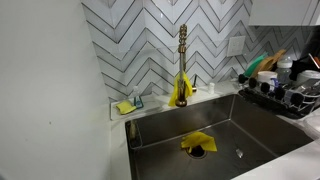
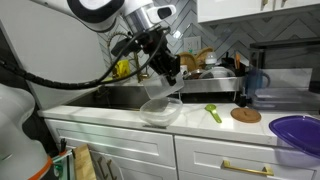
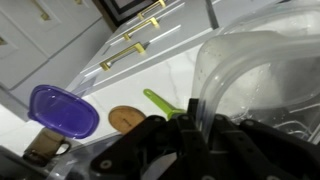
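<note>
On a white kitchen counter (image 2: pixel 200 122) beside a sink, a clear plastic bowl (image 2: pixel 161 110) sits near the front edge with its open mouth facing up, seemingly tipped a little. A robot arm reaches down from the upper left, and its gripper (image 2: pixel 172 82) holds a second clear container in the air above the bowl. The jaws are closed together on that container. In the wrist view a dark finger stands against the held container's clear wall, and the bowl lies beyond it. Further right along the counter lie a green spoon (image 2: pixel 213 112), a round wooden coaster (image 2: pixel 245 115) and a purple dish (image 2: pixel 297 133), all well apart from the bowl.
</note>
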### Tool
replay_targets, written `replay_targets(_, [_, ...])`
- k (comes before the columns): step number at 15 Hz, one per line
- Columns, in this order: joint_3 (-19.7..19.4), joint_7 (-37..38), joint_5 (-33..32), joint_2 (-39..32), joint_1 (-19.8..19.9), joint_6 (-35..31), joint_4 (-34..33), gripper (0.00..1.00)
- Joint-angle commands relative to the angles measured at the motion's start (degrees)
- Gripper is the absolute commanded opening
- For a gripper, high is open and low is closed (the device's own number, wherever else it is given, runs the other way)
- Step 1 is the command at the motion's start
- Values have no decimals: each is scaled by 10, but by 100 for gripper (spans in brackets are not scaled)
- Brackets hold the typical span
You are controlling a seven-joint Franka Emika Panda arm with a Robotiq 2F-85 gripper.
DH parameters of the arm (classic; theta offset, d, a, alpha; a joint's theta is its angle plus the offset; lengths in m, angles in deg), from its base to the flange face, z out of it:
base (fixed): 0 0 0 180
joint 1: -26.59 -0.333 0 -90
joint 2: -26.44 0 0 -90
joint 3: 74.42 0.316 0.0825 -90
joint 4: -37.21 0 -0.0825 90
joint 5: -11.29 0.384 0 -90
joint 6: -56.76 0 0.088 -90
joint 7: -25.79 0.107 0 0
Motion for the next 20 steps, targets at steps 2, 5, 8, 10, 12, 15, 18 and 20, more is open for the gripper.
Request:
replay_targets(2, [14, 28, -74, 23, 38, 7, -54, 1])
replay_targets(5, [26, 72, -75, 5, 34, -25, -91, 1])
replay_targets(8, [65, 162, -65, -22, 35, -41, -107, 1])
replay_targets(10, [83, 216, -51, -34, 25, -66, -108, 1])
replay_targets(12, [77, 196, -62, -23, 24, -56, -102, 5])
replay_targets(15, [83, 213, -61, -34, 23, -60, -108, 5])
replay_targets(18, [82, 213, -61, -35, 23, -60, -110, 5])
replay_targets(20, [82, 214, -61, -35, 24, -60, -110, 5])
